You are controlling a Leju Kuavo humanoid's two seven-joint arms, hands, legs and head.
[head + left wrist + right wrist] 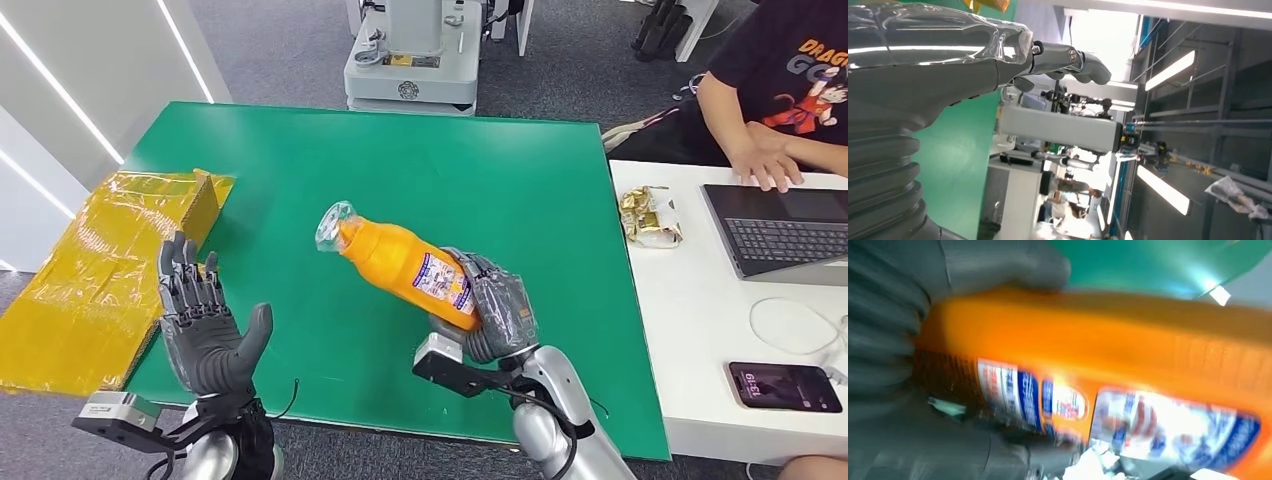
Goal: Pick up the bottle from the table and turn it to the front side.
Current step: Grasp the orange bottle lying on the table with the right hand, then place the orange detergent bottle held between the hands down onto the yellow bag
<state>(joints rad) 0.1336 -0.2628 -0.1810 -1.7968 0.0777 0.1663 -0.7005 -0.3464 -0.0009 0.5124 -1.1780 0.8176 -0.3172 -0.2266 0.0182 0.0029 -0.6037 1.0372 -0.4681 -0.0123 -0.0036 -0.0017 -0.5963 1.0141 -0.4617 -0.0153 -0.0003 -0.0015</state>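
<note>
An orange bottle with a white and blue label and a clear plastic-wrapped cap is lifted above the green table, tilted with its cap toward the far left. My right hand grips its lower end. The right wrist view shows the bottle close and blurred, with the hand wrapped around it. My left hand is raised at the table's near left corner, palm up, fingers spread, holding nothing. In the left wrist view that hand appears with its fingers extended.
A yellow flattened box lies at the table's left edge. A white desk at the right carries a laptop, a phone, a snack wrapper and a cable. A person sits there. A machine base stands beyond the table.
</note>
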